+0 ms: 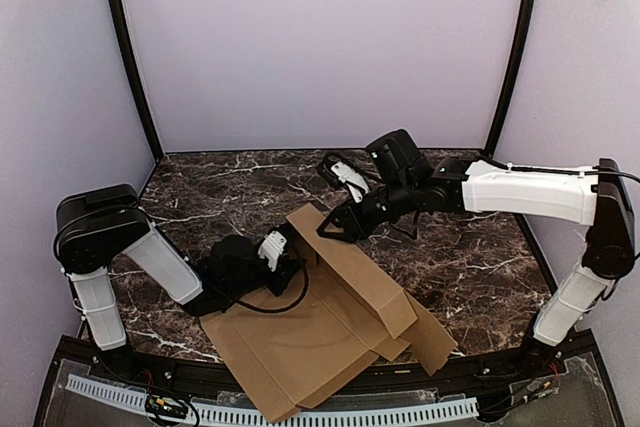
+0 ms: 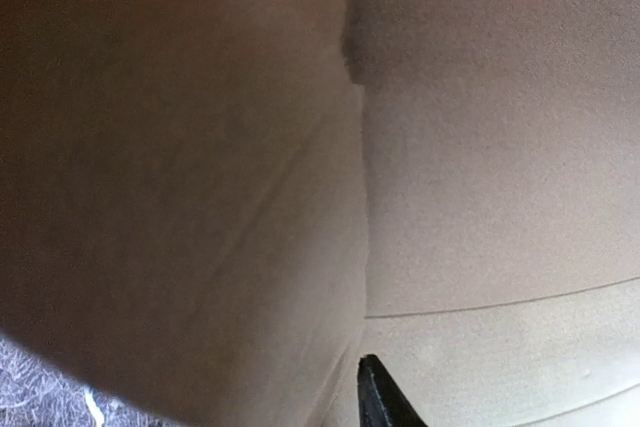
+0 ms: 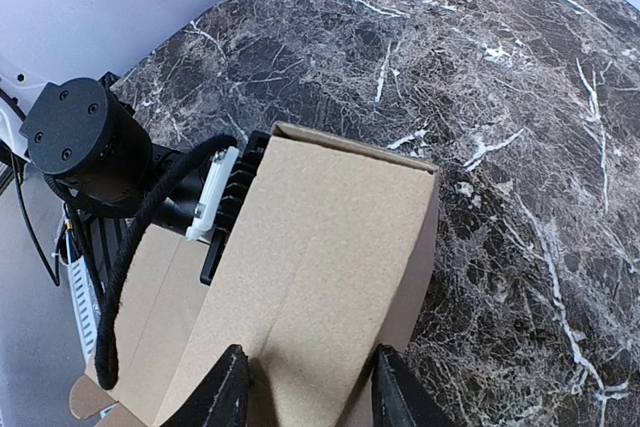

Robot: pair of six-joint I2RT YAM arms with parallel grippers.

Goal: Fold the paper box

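A brown corrugated paper box [image 1: 330,332], only partly formed, lies at the near middle of a dark marbled surface [image 1: 470,257]. Most of the sheet rests flat, with flaps spreading toward the near edge. One long wall [image 3: 330,247] stands tilted up along its right side.

The right end effector [image 3: 308,387] reaches in from the right and meets this wall at its upper edge. In its wrist view, the two black fingers sit on either side of the cardboard, which fills the gap between them. It is partly closed and appears to be clamping the wall, probably to hold it upright along the crease.

The left end effector [image 1: 290,262] sits low against the box on the left side of the raised wall, probably bracing the sheet or working a flap. Its wrist view shows only close cardboard and one dark fingertip [image 2: 378,399], so I cannot tell whether it holds anything.
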